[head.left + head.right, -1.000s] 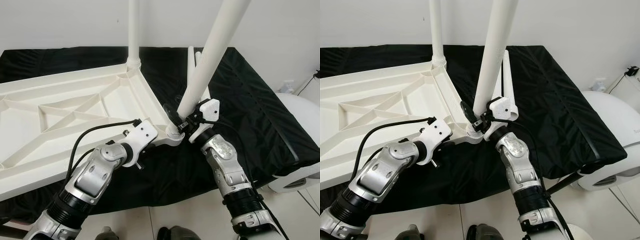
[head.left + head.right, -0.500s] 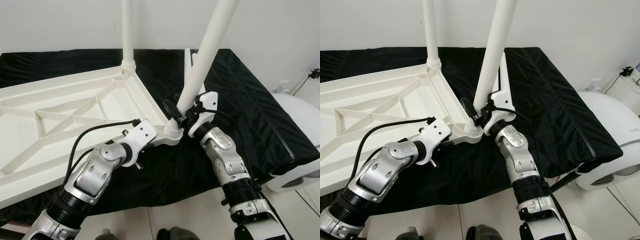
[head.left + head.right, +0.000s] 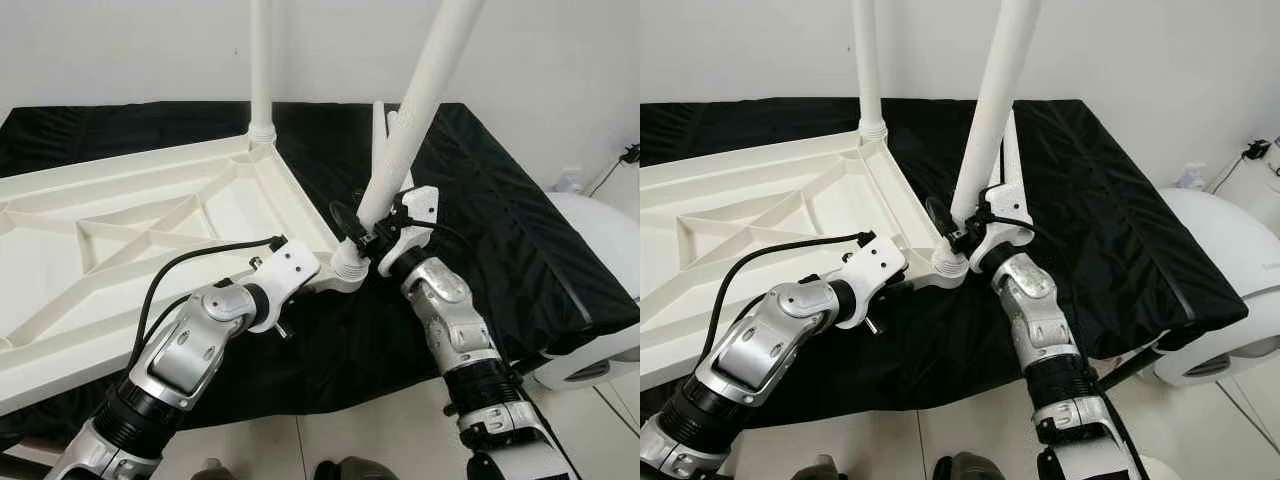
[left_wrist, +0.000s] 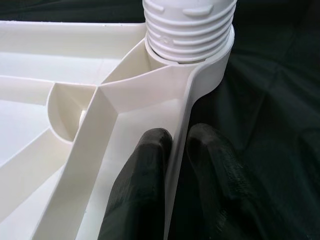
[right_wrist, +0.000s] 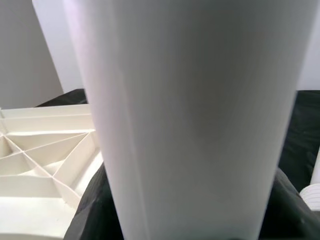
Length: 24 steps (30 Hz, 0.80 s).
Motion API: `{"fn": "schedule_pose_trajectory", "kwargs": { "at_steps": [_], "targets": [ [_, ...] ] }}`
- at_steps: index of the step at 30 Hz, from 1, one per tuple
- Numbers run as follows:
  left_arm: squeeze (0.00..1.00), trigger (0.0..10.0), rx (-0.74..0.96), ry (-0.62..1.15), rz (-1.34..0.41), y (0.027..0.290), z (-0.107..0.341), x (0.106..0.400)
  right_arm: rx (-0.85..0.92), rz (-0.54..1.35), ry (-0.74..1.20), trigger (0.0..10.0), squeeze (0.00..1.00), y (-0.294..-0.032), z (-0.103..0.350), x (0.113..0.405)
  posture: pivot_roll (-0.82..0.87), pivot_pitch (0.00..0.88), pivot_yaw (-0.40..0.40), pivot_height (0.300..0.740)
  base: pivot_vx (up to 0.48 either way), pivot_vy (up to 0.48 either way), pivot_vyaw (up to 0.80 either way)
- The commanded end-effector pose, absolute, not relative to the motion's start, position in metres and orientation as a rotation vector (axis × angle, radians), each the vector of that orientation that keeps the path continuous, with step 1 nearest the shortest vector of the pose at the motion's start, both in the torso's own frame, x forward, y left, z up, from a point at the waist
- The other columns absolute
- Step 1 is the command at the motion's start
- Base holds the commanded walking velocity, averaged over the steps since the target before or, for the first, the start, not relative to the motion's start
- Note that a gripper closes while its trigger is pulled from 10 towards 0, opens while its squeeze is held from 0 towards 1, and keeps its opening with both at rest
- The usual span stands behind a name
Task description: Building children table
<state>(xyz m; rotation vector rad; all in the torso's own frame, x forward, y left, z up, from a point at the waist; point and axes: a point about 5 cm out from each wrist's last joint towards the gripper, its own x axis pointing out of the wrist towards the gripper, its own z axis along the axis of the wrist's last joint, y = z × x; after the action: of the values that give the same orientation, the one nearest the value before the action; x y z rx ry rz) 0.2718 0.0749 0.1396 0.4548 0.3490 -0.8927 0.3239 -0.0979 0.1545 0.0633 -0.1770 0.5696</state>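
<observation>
Black cloth (image 3: 520, 210) is covering the surface under an upturned white plastic ribbed tabletop (image 3: 120, 250). Left gripper (image 4: 177, 150) is pinching the tabletop's rim just below the corner socket. Right gripper (image 3: 362, 232) is clasping the tilted white plastic round leg (image 3: 405, 150) just above that socket.

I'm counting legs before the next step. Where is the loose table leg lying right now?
The loose leg lies on the black cloth, in the head views just behind the tilted leg that the right gripper holds at the tabletop corner.

The white ribbed tabletop (image 3: 130, 230) lay upside down on black cloth; one leg (image 3: 260, 60) stood upright at its far corner, another leg (image 3: 415, 110) leaned in the near corner socket (image 3: 347, 268).
</observation>
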Motion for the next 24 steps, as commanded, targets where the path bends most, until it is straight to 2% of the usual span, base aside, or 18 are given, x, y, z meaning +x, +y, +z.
{"fn": "schedule_pose_trajectory", "kwargs": {
  "at_steps": [1, 10, 24],
  "targets": [
    [0.00, 10.0, 0.456, 0.357, -0.941, 0.070, 0.138, 0.268, 0.057, 0.505, 0.017, 10.0, 0.00, -0.104, 0.112, 0.318, 0.03, 0.054, -0.059, 0.740, 0.000, 0.000, 0.00],
    [0.00, 10.0, 0.453, 0.354, -0.945, 0.069, 0.139, 0.265, 0.082, 0.391, -0.034, 10.0, 0.00, -0.085, 0.121, 0.324, 0.04, 0.059, -0.070, 0.740, 0.000, 0.000, 0.00],
    [0.00, 10.0, 0.447, 0.352, -0.943, 0.069, 0.140, 0.264, 0.096, 0.242, -0.014, 10.0, 0.00, -0.072, 0.125, 0.335, 0.04, 0.065, -0.082, 0.740, 0.000, 0.000, 0.00]
  ]
}}
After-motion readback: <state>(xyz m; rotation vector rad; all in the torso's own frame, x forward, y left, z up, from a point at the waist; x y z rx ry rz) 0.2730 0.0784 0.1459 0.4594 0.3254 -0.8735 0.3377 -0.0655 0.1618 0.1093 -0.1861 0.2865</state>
